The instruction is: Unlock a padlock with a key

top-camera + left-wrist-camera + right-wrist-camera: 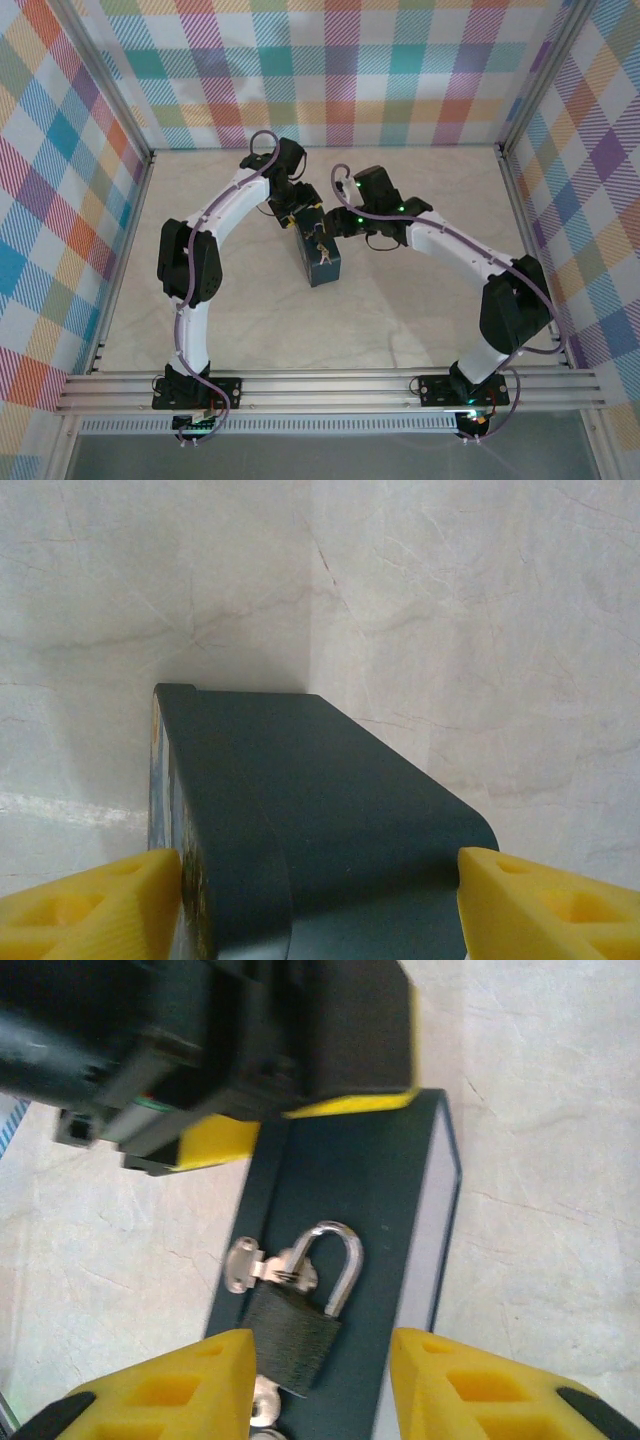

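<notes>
Yellow fingers [90,910] of the left gripper [318,870] pressed against two opposite faces of the dark blue tin [330,800], clamped on it near one end. The tin rested on the pale marbled table [480,630]. Its painted yellow-and-blue face was turned sideways, under the left-hand finger in the left wrist view, and a plain dark face pointed up.

The right gripper [320,1345] hung over the other end of the tin with its fingers well apart and nothing held between them. The padlock [292,1335] lay on the tin's upward face, its dark body in the gap between those two fingers. Its left edge came very close to one finger, though whether they touched could not be told. Its silver shackle [340,1255] pointed toward the left gripper.

The hasp [240,1263] lay on the tin just beside the shackle, its grey end at the tin's edge and its other end reaching in around the loop. Another scrap of grey metal showed below the padlock body, too cut off to make out.

From above, both arms met over the tin at the middle of the table.
</notes>
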Controlling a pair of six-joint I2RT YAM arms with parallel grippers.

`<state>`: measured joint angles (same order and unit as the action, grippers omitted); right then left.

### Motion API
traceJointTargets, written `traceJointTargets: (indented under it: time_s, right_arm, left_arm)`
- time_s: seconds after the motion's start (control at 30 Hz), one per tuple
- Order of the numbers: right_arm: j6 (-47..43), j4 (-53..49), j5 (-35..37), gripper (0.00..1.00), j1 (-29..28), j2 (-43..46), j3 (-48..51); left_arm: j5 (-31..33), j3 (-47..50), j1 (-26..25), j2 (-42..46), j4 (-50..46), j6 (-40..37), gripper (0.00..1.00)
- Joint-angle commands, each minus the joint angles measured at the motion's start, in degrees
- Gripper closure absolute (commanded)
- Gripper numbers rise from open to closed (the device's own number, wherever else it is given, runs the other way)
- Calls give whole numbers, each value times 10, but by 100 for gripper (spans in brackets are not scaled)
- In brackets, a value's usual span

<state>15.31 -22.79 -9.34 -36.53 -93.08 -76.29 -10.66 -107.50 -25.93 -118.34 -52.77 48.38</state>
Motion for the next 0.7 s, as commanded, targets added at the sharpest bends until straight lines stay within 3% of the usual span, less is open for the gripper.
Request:
traceJointTargets:
  time_s: [0.0,0.17,0.47,0.67]
  right_arm:
    - [-19,-65,56,57,-40,-9,-45]
    - [-15,-107,142,48,-80,-47,-74]
    - [-36,-141,204,49,-103,-88,-111]
    - [-34,-136,207,52,-105,-104,-116]
  left_arm:
    - [-2,9,-1,-35,-83,-1,30]
    - [-7,5,-1,-35,-81,-1,31]
    - [-13,13,3,-30,-76,1,31]
    - [-13,20,4,-25,-73,0,31]
